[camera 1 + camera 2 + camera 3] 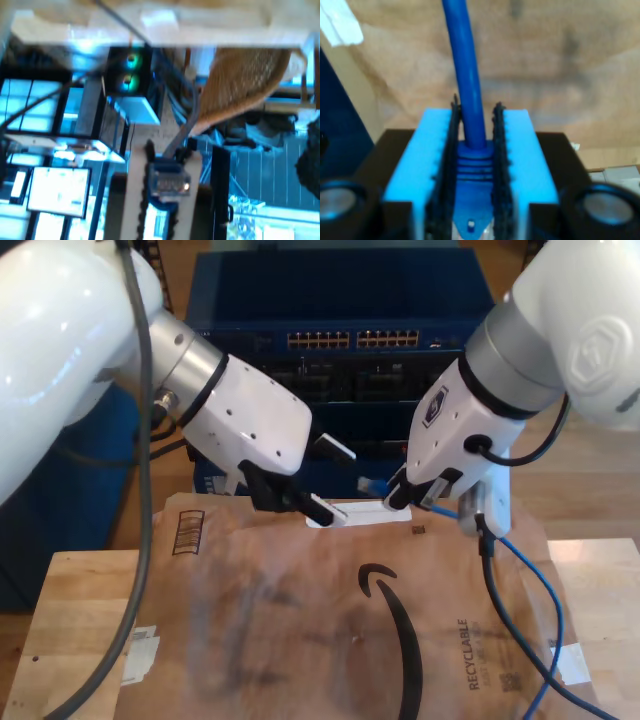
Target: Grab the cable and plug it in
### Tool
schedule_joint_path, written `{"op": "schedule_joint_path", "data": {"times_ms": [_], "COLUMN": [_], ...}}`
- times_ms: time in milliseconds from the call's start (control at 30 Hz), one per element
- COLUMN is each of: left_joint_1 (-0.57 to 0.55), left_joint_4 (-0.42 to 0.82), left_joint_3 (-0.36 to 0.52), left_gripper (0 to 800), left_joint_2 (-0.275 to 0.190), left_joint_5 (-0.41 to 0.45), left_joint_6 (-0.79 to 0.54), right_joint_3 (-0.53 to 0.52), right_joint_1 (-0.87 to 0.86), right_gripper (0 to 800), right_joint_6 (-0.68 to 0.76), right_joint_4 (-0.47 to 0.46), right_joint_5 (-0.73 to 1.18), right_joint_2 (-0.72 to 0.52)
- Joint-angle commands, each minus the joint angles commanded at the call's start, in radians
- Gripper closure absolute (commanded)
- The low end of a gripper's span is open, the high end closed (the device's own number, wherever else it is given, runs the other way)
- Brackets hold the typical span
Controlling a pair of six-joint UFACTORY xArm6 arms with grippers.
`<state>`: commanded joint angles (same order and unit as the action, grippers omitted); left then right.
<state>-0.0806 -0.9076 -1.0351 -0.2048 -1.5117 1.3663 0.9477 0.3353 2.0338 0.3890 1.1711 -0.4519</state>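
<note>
In the first wrist view, my first gripper [167, 205] is shut on a blue clip plug of the cable [170, 182], and its lead runs away from the jaws. In the second wrist view, my second gripper [476, 175] clamps the ribbed boot of the cable [467, 75] between blue pads [530, 160]. The wire there runs out over brown paper. In the exterior view, the blue cable [500, 560] trails from the fingers [398, 495] of the arm on that view's right, down to the lower right. The other arm's fingers [315, 508] hover high above the paper.
A blue network switch [350, 340] with rows of ports stands at the back of the exterior view. Brown recyclable paper [300, 620] covers the wooden table [70, 620]. A white slip [355, 515] lies between the two arms. Black wires [140, 490] hang from the arm on that view's left.
</note>
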Motion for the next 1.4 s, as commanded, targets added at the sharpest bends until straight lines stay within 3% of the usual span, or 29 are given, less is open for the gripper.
{"op": "schedule_joint_path", "data": {"times_ms": [200,433,1267,1400], "left_joint_1": [0.034,0.109,0.140,0.140], "left_joint_4": [-0.012,-0.158,-0.161,-0.161], "left_joint_3": [-0.002,-0.002,-0.005,-0.008], "left_gripper": [0,0,2,2], "left_joint_2": [0.000,0.000,-0.017,-0.017], "left_joint_5": [-0.034,-0.101,-0.149,-0.187], "left_joint_6": [-0.023,-0.117,-0.135,-0.140], "right_joint_3": [0.017,0.040,0.063,0.069], "right_joint_1": [0.000,0.000,0.005,0.005], "right_gripper": [798,798,798,797], "right_joint_6": [-0.017,-0.017,-0.041,-0.043], "right_joint_4": [0.041,0.057,0.104,0.115], "right_joint_5": [0.011,0.011,0.026,0.026], "right_joint_2": [-0.008,-0.008,-0.006,-0.006]}}
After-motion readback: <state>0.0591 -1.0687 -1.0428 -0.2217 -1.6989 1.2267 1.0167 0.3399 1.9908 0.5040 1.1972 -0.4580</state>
